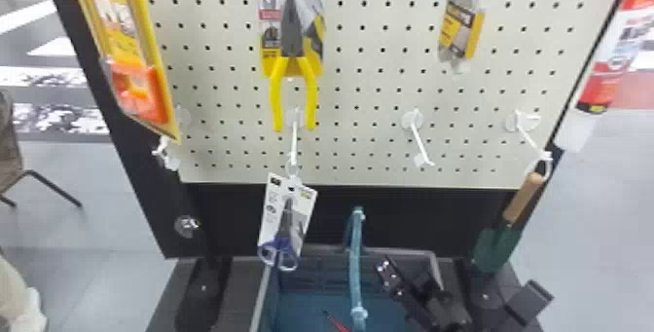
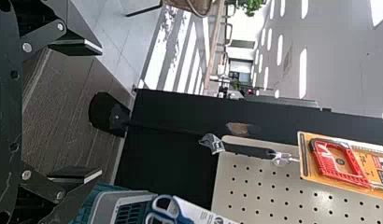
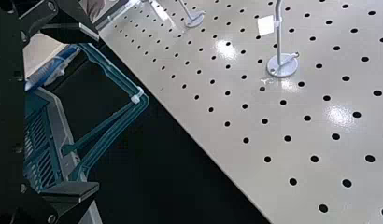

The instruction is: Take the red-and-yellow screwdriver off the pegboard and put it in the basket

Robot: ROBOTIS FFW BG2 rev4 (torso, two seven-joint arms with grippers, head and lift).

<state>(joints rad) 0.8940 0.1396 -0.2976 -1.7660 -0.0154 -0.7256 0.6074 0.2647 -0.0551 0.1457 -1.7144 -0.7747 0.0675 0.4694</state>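
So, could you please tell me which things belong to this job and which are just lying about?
Job:
pegboard
basket
red tool in it, probably the screwdriver
right claw

Not the job:
pliers
scissors
trowel
orange-and-yellow pack

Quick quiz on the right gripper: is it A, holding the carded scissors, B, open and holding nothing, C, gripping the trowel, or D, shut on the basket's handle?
B: the right gripper has its fingers spread wide apart, with nothing pinched between them.
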